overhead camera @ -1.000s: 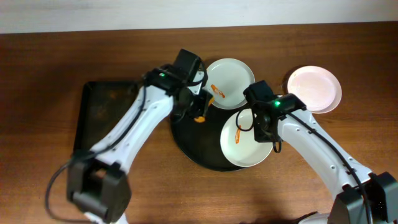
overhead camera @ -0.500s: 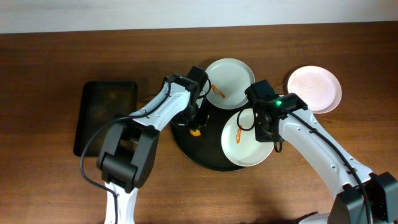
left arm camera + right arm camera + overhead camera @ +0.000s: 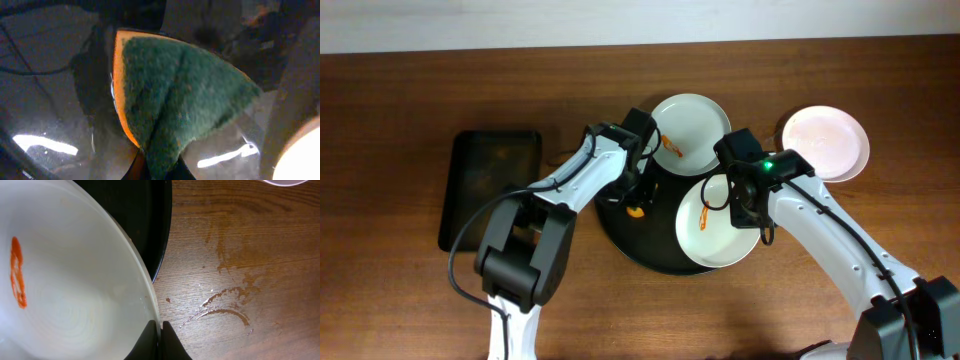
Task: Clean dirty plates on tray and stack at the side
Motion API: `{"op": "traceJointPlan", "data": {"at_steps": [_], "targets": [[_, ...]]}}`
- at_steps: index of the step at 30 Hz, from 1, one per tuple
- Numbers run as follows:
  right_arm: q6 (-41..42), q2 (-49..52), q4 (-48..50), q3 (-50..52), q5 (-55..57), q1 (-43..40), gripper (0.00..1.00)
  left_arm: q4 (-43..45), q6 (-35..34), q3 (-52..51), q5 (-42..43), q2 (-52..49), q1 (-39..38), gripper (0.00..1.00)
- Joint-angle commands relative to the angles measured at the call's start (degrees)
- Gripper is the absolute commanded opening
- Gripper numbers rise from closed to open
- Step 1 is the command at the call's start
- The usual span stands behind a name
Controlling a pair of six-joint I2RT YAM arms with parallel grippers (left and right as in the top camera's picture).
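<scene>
Overhead: my left gripper (image 3: 637, 203) is sitting over the tray (image 3: 620, 240), jaws clamped on an orange-edged sponge (image 3: 636, 211) that's resting on the tray's bare left part. My right gripper (image 3: 752, 222) is pinching the right rim of the near plate (image 3: 710, 235), which is held up over the tray's right side with a sauce smear (image 3: 702, 216) on it. The far plate (image 3: 692, 125), also smeared, is overlapping the tray's top rim. The third plate (image 3: 825, 143) is sitting on the table (image 3: 410, 100) right of the tray, off it. A rectangular tray (image 3: 490, 185) is lying well to the left.

Left wrist: the sponge (image 3: 175, 95) is showing its green scrub face, its lower corner squeezed in my left gripper (image 3: 157, 170), glossy tray (image 3: 45, 115) under it.

Right wrist: my right gripper (image 3: 160, 337) is closing tight on the near plate (image 3: 75, 290) at its rim, smear (image 3: 17, 272) at left. Tray (image 3: 150, 220) edge is beyond, wet streaks (image 3: 220, 311) on the table (image 3: 260, 255).
</scene>
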State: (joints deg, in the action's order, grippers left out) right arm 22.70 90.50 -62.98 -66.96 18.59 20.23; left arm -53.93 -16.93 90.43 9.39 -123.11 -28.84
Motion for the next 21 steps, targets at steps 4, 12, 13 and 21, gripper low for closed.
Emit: {"op": "traceJointPlan", "data": {"at_steps": [4, 12, 13, 21], "targets": [[0.04, 0.24, -0.04, 0.0, 0.07, -0.44, 0.04, -1.2, -2.38, -0.57, -4.76, 8.76, -0.42, 0.0], [0.04, 0.24, 0.15, 0.0, 0.07, -0.44, 0.04, 10.01, -4.26, -13.6, -4.72, 8.66, -0.42, 0.0], [0.04, 0.24, 0.2, 0.0, 0.07, -0.44, 0.04, 12.0, -4.83, -15.39, -4.7, 8.66, -0.42, 0.0], [0.04, 0.11, 0.13, -0.96, -2.12, -0.44, 0.04, 14.25, -5.33, -15.02, -1.2, 12.66, -0.42, 0.0]]}}
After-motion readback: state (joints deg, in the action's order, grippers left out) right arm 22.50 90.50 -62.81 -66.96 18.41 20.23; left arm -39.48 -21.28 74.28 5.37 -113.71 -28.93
